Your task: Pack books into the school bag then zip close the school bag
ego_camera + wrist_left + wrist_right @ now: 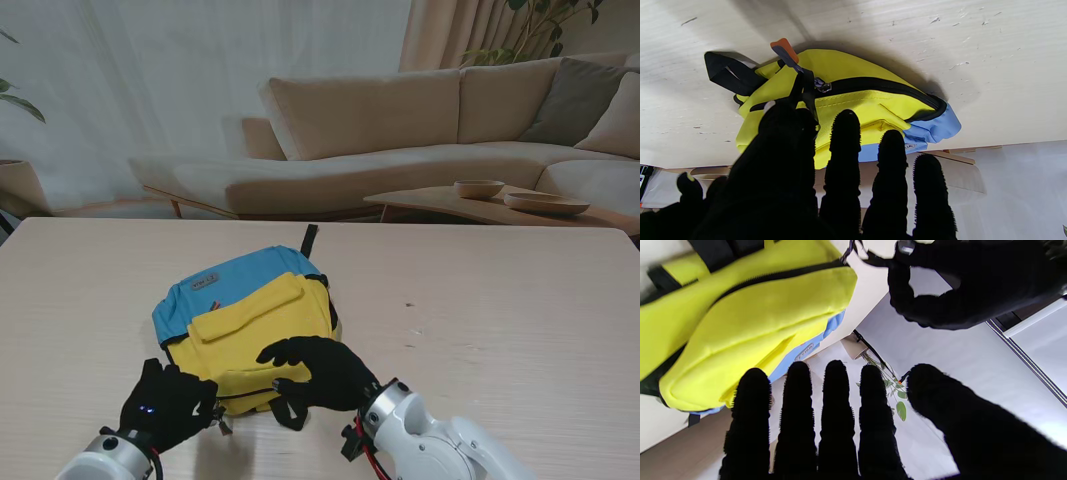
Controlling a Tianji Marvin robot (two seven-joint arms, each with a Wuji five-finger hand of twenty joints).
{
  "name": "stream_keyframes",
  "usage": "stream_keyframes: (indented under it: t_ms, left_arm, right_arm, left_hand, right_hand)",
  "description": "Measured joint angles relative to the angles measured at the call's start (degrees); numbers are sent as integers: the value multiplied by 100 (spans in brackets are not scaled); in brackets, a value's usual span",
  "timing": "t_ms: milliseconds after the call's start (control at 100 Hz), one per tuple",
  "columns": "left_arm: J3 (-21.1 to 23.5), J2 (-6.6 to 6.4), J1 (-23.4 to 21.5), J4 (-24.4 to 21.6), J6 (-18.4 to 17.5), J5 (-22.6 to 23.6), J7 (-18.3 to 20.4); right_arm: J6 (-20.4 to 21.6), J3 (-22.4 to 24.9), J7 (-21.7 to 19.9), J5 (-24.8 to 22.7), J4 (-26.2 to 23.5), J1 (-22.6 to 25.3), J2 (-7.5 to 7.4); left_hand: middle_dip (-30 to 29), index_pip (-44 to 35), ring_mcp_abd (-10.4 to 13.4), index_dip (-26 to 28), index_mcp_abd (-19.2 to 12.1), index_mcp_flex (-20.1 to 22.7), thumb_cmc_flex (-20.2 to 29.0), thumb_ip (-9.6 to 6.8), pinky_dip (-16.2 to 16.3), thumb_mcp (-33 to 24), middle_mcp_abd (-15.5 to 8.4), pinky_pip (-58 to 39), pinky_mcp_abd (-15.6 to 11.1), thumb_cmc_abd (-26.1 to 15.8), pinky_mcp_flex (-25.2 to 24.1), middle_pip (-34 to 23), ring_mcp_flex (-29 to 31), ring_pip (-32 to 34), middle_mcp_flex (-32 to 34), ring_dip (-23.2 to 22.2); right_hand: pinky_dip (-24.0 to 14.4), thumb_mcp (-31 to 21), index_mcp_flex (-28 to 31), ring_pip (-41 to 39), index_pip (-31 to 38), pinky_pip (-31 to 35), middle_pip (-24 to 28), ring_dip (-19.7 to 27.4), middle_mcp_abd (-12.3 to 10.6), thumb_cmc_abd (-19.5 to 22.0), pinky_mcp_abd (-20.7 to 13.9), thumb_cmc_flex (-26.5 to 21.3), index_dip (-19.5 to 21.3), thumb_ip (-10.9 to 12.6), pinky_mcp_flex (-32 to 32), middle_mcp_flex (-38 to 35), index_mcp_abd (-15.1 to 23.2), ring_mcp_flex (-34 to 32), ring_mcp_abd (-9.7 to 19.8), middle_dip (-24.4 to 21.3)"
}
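The school bag [250,310] lies flat on the table, yellow front pocket up and blue top panel toward the far side. Its black zipper [880,85] runs along the yellow edge, and the stretch in view looks closed. My left hand [168,405] is at the bag's near left corner, thumb and forefinger pinched on the zipper pull strap [803,83], which ends in an orange tab [784,45]. My right hand [320,370] hovers above the near part of the bag [740,323], part open, holding nothing. The left hand [957,290] also shows in the right wrist view.
The pale wooden table [500,320] extends wide to the right and far side. A black carry strap [309,240] sticks out from the bag's far end. Beyond the table stand a beige sofa [400,130] and a low table with bowls [480,188].
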State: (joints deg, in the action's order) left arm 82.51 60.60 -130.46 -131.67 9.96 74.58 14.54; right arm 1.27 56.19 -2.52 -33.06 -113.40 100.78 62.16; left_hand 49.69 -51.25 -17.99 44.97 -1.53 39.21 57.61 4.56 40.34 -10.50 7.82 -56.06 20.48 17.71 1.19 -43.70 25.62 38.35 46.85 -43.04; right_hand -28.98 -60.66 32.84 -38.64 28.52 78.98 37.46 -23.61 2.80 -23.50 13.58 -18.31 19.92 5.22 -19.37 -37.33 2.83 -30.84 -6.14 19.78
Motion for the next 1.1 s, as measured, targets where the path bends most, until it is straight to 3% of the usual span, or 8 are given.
stream_keyframes:
  t_ms: [160, 330, 400, 530, 660, 740, 870, 1100]
  left_arm:
    - [65, 5, -21, -85, -88, 16, -23]
    - [76, 6, -50, -180, -150, 71, -31]
    - [69, 6, -65, -201, -150, 71, -37]
    - [75, 6, -100, -245, -161, 63, -16]
    - [84, 6, -117, -272, -207, 71, 30]
    - [91, 6, -118, -274, -235, 75, 63]
    - [86, 6, -112, -275, -237, 91, 85]
    - [80, 4, -58, -275, -237, 84, 193]
  right_arm:
    - [65, -82, -101, 331, 12, 130, -64]
    - [-285, -682, 21, 403, 269, -157, -80]
    - [-558, -893, 27, 582, 369, -319, -61]
    - [-860, -1229, 91, 774, 563, -622, 13]
    - [-1050, -1402, 268, 853, 711, -786, 135]
    - [-1115, -1481, 263, 1037, 769, -872, 177]
    - [-1160, -1566, 194, 1298, 848, -981, 212]
    - [-1149, -1626, 180, 1483, 938, -1014, 253]
  left_hand:
    - [20, 0, 0, -3, 0, 0, -1, 0, 0, 0, 0, 0, 4, 0, 1, -84, 1, 62, 0, -2]
    - [20, 1, 0, -3, -31, 0, -9, 0, 0, 0, 0, 0, 4, 0, 1, -85, 1, 63, 0, -2]
    - [18, 1, 0, -3, -34, 0, -9, 0, 0, 0, 0, -1, 4, 0, 1, -85, 1, 63, 0, -2]
    - [-38, 1, 0, -6, -52, 0, -11, 0, 0, 0, 0, -1, 5, 1, 1, -85, 1, 63, 0, -2]
    - [-39, 1, 0, -14, -53, 0, -11, 0, 0, 0, 0, -1, 5, 1, 1, -85, 1, 63, 0, -2]
    - [-39, 1, 0, -14, -53, 0, -11, 0, 0, 0, 0, -1, 5, 1, 1, -85, 1, 63, 0, -2]
    - [-39, 1, 0, -14, -55, 0, -11, 0, 0, 0, 0, -1, 5, 1, 1, -85, 1, 63, 0, -2]
    - [-39, 1, 0, -14, -56, 0, -11, 0, 0, 0, -2, -1, 5, 1, 1, -85, 1, 63, 0, -2]
  right_hand:
    - [-248, -199, -7, -490, -2, 403, 478, -217, 84, -200, 68, -127, 48, -144, -390, -133, 182, -388, -173, 166]
    - [-315, -305, -319, -687, -84, 483, 706, -236, 87, -433, 115, -305, 53, -161, -573, -239, 540, -612, -246, 244]
    - [-326, -392, -584, -750, -32, 539, 830, -285, 87, -526, 176, -361, 54, -364, -645, -239, 602, -684, -292, 270]
    - [-375, -414, -1115, -826, -187, 561, 985, -295, 87, -576, 177, -361, -10, -377, -736, -239, 681, -770, -307, 333]
    - [-377, -505, -1250, -836, -193, 613, 1112, -296, 88, -630, 180, -361, -97, -392, -780, -236, 677, -822, -317, 393]
    - [-377, -542, -1204, -898, -73, 620, 1168, -298, 88, -690, 240, -361, -102, -397, -840, -237, 674, -995, -349, 399]
    - [-378, -542, -561, -963, 240, 626, 1173, -305, 88, -774, 241, -361, -121, -398, -871, -442, 688, -1039, -381, 400]
    - [-380, -683, 181, -1036, 623, 635, 1173, -306, 147, -938, 335, -421, 184, -461, -975, -691, 835, -1180, -447, 400]
